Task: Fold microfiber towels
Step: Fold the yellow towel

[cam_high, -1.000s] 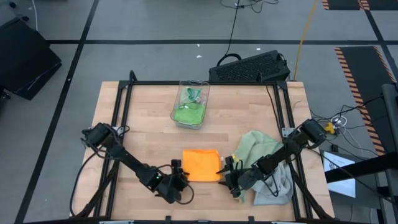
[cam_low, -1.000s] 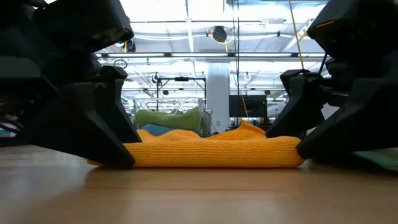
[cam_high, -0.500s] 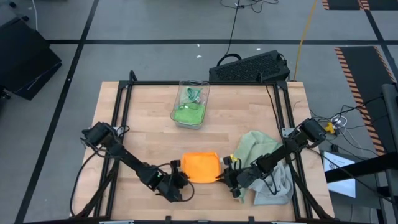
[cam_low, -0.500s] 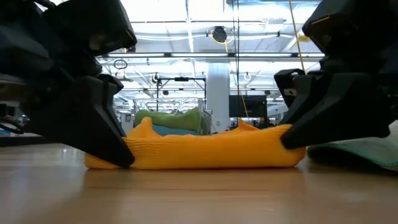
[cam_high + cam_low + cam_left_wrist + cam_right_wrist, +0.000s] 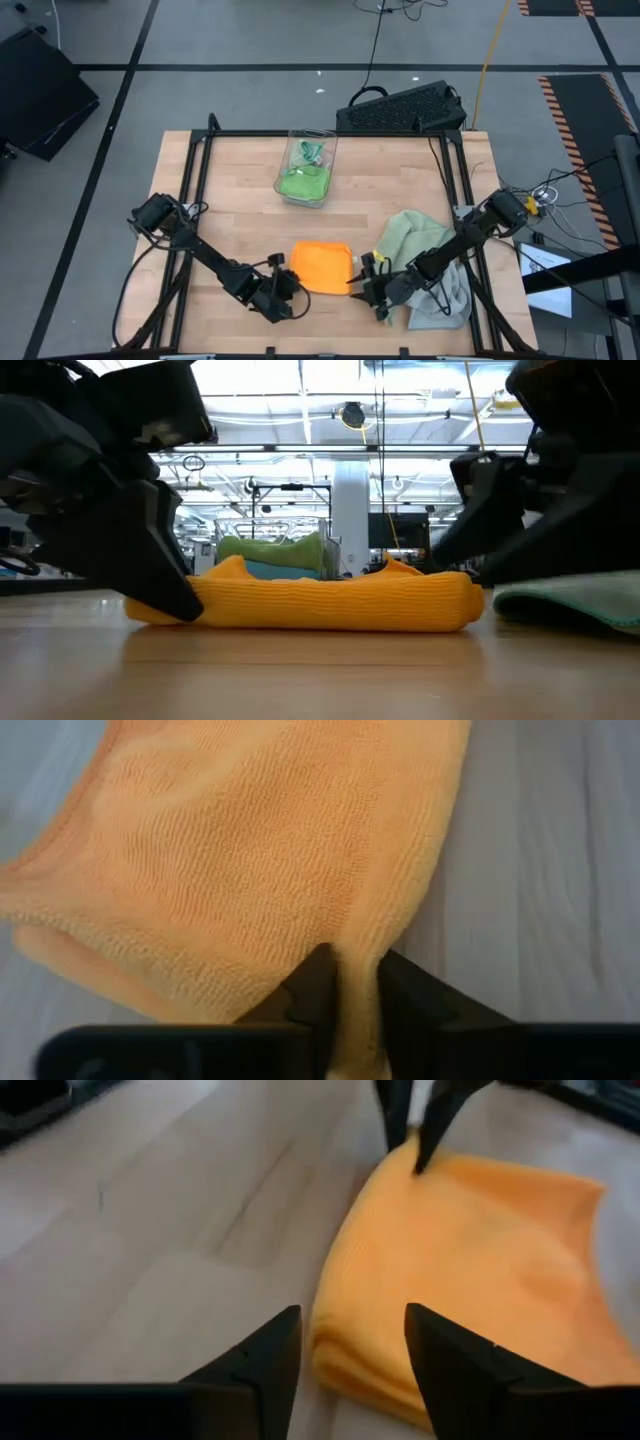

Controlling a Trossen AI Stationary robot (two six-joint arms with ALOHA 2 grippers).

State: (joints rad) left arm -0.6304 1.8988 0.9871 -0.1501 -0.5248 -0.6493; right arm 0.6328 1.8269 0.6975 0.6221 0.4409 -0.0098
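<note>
Lying folded on the wooden tabletop (image 5: 240, 215), low and just right of centre in the high view, the orange towel (image 5: 322, 267) sits between the two arms. The left pincer (image 5: 284, 283) is at the towel's lower left corner; in the left wrist view its two dark fingers (image 5: 310, 985) are pressed close with a ridge of the orange cloth pinched between them. The right pincer (image 5: 366, 283) is at the towel's lower right edge; in the right wrist view its fingers (image 5: 265, 1355) stand spread with the folded edge of the orange towel (image 5: 470, 1270) just ahead of the gap, nothing gripped.

In the low view the orange towel (image 5: 330, 600) shows as a thick roll flat on the tabletop, the left pincer's dark body touching its left end, the right one just beside its right end.

At the lower right of the high view a sage green towel (image 5: 405, 237) lies crumpled over a light grey towel (image 5: 450, 295), partly under the right arm. Toward the upper middle, a clear plastic bin (image 5: 308, 165) holds a bright green towel (image 5: 303, 183). A dark keyboard-like object (image 5: 400, 108) sits beyond the tabletop's far edge.
</note>
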